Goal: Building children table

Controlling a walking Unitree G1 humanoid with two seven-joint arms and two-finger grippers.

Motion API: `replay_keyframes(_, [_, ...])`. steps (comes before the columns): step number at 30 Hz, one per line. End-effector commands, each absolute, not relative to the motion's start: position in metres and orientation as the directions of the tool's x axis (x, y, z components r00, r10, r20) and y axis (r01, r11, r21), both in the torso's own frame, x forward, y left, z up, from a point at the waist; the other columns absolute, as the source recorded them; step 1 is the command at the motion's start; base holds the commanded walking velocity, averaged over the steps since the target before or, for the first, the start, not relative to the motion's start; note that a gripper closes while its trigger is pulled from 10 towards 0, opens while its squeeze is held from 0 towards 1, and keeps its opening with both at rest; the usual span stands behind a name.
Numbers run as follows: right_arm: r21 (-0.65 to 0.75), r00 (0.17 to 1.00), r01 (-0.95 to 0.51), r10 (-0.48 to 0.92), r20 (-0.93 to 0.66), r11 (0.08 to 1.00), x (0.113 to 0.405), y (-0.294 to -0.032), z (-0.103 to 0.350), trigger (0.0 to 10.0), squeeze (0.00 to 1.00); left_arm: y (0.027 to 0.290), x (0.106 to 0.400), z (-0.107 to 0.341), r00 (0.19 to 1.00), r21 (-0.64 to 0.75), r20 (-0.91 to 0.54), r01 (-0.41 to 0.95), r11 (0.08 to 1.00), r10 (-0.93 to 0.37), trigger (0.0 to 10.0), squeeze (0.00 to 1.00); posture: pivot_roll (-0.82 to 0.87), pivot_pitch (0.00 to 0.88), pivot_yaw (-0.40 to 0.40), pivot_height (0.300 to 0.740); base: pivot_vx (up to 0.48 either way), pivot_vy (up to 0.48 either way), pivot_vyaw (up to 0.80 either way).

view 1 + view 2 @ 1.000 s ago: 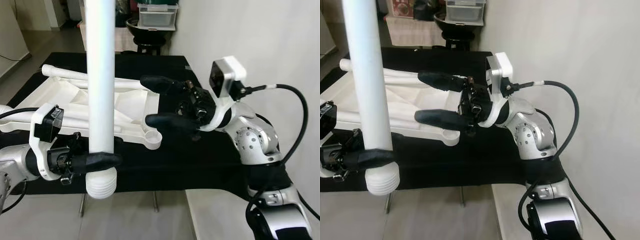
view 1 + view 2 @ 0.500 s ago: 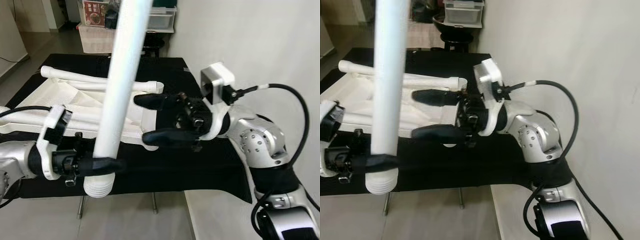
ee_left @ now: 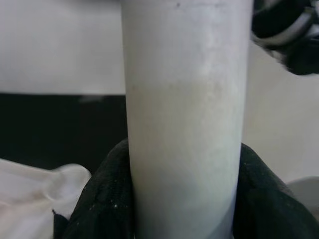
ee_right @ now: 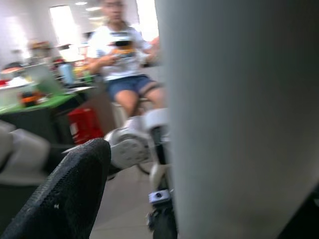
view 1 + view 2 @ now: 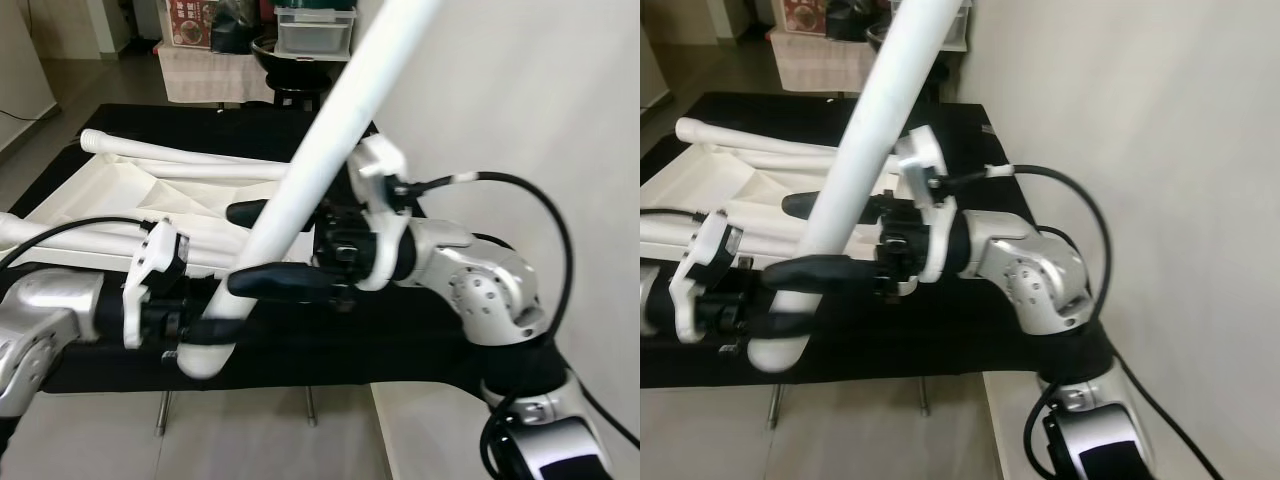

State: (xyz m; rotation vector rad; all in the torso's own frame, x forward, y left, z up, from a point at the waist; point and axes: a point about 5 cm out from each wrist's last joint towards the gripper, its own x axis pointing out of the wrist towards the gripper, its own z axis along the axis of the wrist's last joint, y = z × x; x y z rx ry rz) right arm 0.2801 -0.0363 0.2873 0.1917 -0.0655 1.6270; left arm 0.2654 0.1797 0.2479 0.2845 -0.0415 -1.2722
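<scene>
1. Left end effector (image 5: pixel 215 318) is clamped on the lower end of the white table leg (image 5: pixel 330 130); the leg tilts up and toward the robot's right, above the desk (image 5: pixel 330 340).
2. Right end effector (image 5: pixel 255 245) is spread wide, one finger either side of the leg, not gripping.
3. White tabletop (image 5: pixel 100 195) lies upside down on the desk.
4. Step, as judged: handing or steadying the leg between arms. Next: right closes on the shaft, then the leg end goes to a tabletop socket.
</scene>
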Motion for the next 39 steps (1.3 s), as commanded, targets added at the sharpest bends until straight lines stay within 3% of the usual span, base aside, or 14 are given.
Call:
replay_keyframes(1, [0.125, -0.004, -0.992, 0.993, 0.122, -0.019, 0.282, -0.026, 0.282, 10.0, 0.00, 0.173, 0.268, 0.247, 0.291, 0.263, -0.135, 0.932, 0.249, -0.947, 0.0, 0.00, -0.13, 0.024, -0.104, 0.740, 0.000, 0.000, 0.00])
replay_keyframes(6, [0.132, 0.029, -0.991, 0.987, 0.155, 0.009, 0.284, -0.024, 0.283, 10.0, 0.00, 0.171, 0.268, 0.247, 0.281, 0.267, -0.135, 0.934, 0.238, -0.950, 0.0, 0.00, -0.13, 0.024, -0.105, 0.740, 0.000, 0.000, 0.00])
replay_keyframes(7, [0.136, 0.043, -0.990, 0.983, 0.180, 0.018, 0.285, -0.022, 0.285, 8.8, 0.00, 0.170, 0.268, 0.247, 0.275, 0.268, -0.135, 0.935, 0.232, -0.952, 0.0, 0.00, -0.13, 0.023, -0.105, 0.740, 0.000, 0.000, 0.00])
replay_keyframes(9, [0.136, 0.043, -0.990, 0.983, 0.180, 0.018, 0.285, -0.022, 0.285, 8.8, 0.00, 0.170, 0.268, 0.247, 0.275, 0.268, -0.135, 0.935, 0.232, -0.952, 0.0, 0.00, -0.13, 0.023, -0.105, 0.740, 0.000, 0.000, 0.00])
replay_keyframes(10, [0.141, 0.049, -0.990, 0.978, 0.205, 0.020, 0.286, -0.022, 0.287, 4.8, 0.00, 0.169, 0.267, 0.246, 0.267, 0.267, -0.139, 0.937, 0.224, -0.954, 0.0, 0.00, -0.13, 0.026, -0.104, 0.740, 0.000, 0.000, 0.00])
replay_keyframes(11, [0.141, 0.049, -0.990, 0.978, 0.205, 0.020, 0.286, -0.022, 0.287, 4.8, 0.00, 0.169, 0.267, 0.246, 0.267, 0.267, -0.139, 0.937, 0.224, -0.954, 0.0, 0.00, -0.13, 0.026, -0.104, 0.740, 0.000, 0.000, 0.00])
replay_keyframes(12, [0.140, 0.049, -0.990, 0.974, 0.221, 0.018, 0.286, -0.022, 0.288, 0.0, 0.00, 0.168, 0.267, 0.245, 0.262, 0.266, -0.140, 0.939, 0.219, -0.955, 0.0, 0.00, -0.13, 0.026, -0.106, 0.740, 0.000, 0.000, 0.00])
replay_keyframes(22, [0.120, 0.020, -0.993, 0.965, 0.260, -0.011, 0.281, -0.022, 0.292, 0.0, 0.00, 0.167, 0.266, 0.243, 0.246, 0.262, -0.141, 0.943, 0.203, -0.959, 0.0, 0.00, -0.13, 0.024, -0.105, 0.740, 0.000, 0.000, 0.00])
replay_keyframes(34, [0.138, 0.075, -0.989, 0.974, 0.215, 0.046, 0.287, -0.022, 0.287, 0.0, 0.00, 0.168, 0.271, 0.246, 0.273, 0.291, -0.141, 0.930, 0.224, -0.952, 0.0, 0.00, -0.13, 0.014, -0.106, 0.740, 0.000, 0.000, 0.00])
replay_keyframes(35, [0.135, 0.086, -0.989, 0.973, 0.213, 0.058, 0.289, -0.022, 0.287, 0.0, 0.00, 0.170, 0.274, 0.247, 0.303, 0.279, -0.135, 0.925, 0.257, -0.943, 7.5, 0.13, -0.14, 0.014, -0.108, 0.740, 0.000, 0.000, 0.00])
replay_keyframes(36, [0.133, 0.104, -0.988, 0.971, 0.216, 0.076, 0.291, -0.023, 0.288, 0.0, 0.00, 0.172, 0.275, 0.249, 0.324, 0.251, -0.120, 0.924, 0.287, -0.938, 10.0, 1.00, -0.14, 0.015, -0.108, 0.740, 0.000, 0.000, 0.00])
replay_keyframes(39, [0.130, 0.125, -0.987, 0.966, 0.224, 0.098, 0.294, -0.024, 0.289, 0.0, 0.00, 0.176, 0.274, 0.251, 0.337, 0.217, -0.100, 0.926, 0.310, -0.936, 10.0, 1.00, -0.15, 0.013, -0.108, 0.740, 0.000, 0.000, 0.00])
